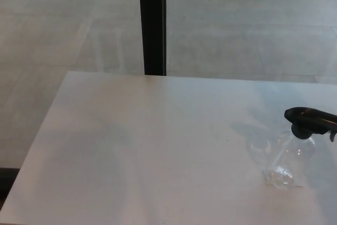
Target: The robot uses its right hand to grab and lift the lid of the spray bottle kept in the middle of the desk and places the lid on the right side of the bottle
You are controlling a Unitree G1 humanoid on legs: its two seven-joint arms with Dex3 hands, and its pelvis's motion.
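Currently, you see the clear spray bottle (289, 157) standing on the white desk (158, 146) at the right edge of the scene, with its black lid (310, 119) still seated on top. Neither hand appears, so you cannot tell the state of the fingers. A black post (152, 22) rises beyond the far desk edge.
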